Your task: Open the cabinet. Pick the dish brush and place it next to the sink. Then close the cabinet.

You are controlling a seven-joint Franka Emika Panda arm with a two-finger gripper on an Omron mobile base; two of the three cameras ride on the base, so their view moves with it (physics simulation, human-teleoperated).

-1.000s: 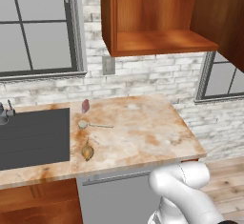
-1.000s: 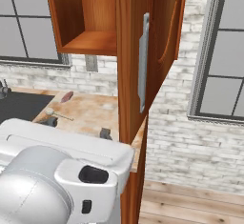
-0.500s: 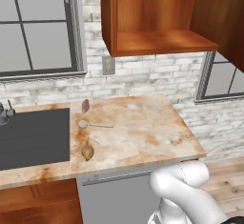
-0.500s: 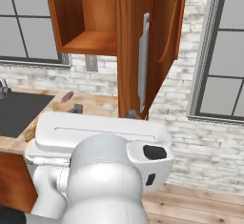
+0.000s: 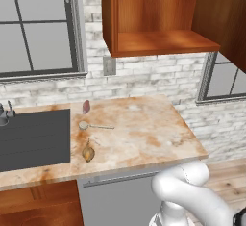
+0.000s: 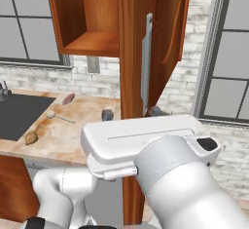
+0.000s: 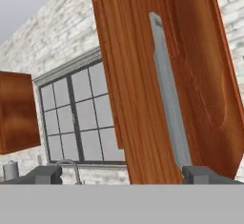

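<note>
The reddish-brown wall cabinet [image 5: 158, 18] stands open, its inner shelf [image 6: 95, 43] in view. Its door [image 6: 146, 47] swings out edge-on toward me, and the silver bar handle [image 7: 167, 99] runs down its face. My gripper [image 6: 131, 112] is open at the door's lower end, one fingertip on each side of the door edge, holding nothing. In the hand view the dark fingertips [image 7: 205, 174] stand wide apart, with the right one just under the handle's lower end. The dish brush [image 5: 93, 125] lies flat on the marble counter right of the dark sink [image 5: 33, 138], its cream head toward the basin.
A yellowish-brown lump [image 5: 88, 154] and a pinkish-purple lump [image 5: 86, 106] lie on the counter near the brush. The small faucet [image 5: 5, 112] stands at the sink's far left. Windows flank the cabinet. My white forearm [image 6: 146, 135] crosses the right base view below the door.
My arm has swung up and to the right, bringing the hand to the lower end of the open door. The brush, the lumps and the door have stayed put.
</note>
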